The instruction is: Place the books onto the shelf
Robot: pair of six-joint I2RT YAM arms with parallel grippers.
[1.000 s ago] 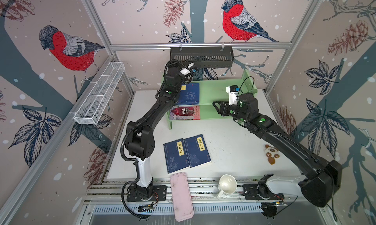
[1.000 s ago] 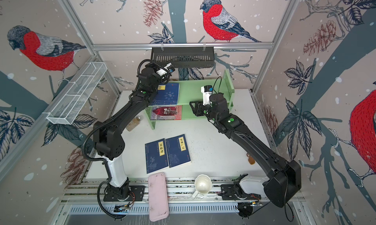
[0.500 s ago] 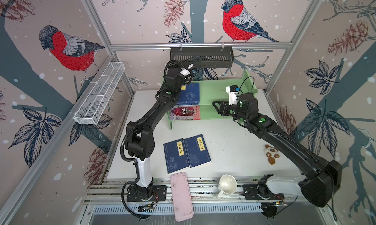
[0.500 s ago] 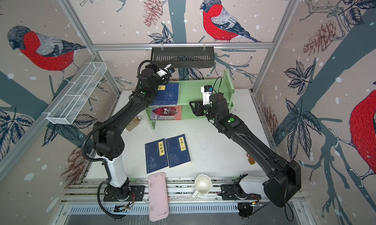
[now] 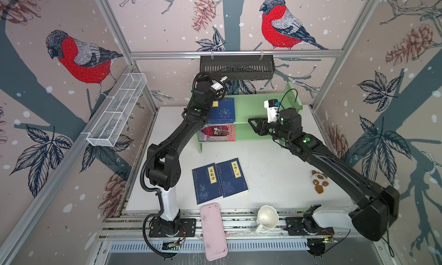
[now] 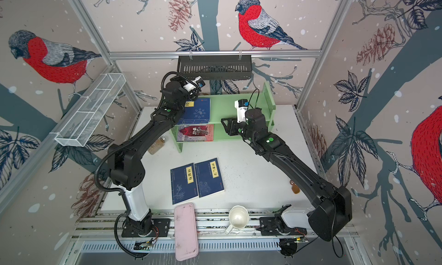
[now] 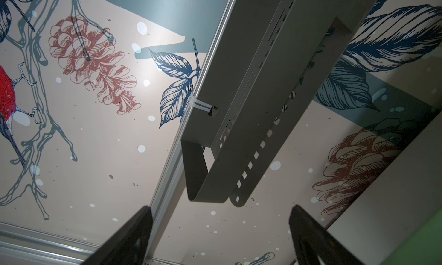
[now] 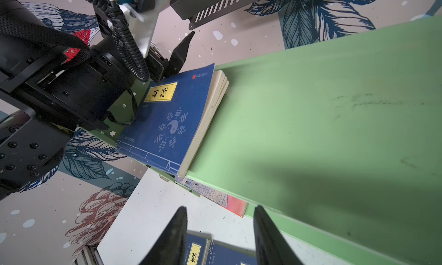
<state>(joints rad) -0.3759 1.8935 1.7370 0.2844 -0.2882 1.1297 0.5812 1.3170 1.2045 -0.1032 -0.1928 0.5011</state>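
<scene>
Left gripper (image 7: 221,206), in the left wrist view, has its jaws spread wide with nothing between them. It is tipped upward toward the black slotted basket (image 7: 239,108) on the back rail.

In the right wrist view, the right gripper (image 8: 220,207) stands about half open and empty. It faces the light green shelf (image 8: 311,108). A navy book (image 8: 172,122) with a yellow label lies flat on the upper tier at its end, and one of the left gripper's fingers sits just beside its far corner. Whether they touch I cannot tell. A red-and-grey book (image 8: 229,201) shows on the lower tier beneath.

In both top views, two navy books (image 5: 218,180) lie side by side on the white table (image 5: 275,160), well apart from the shelf. The right gripper hovers in front of the shelf's middle.

Compared with a second ago, almost nothing has shifted: both arms sit in nearly the same poses, and no book has moved. I take this as a pause after a release. The navy book looks placed, so the left arm is free to pull back. The pair on the table is probably what remains.
</scene>
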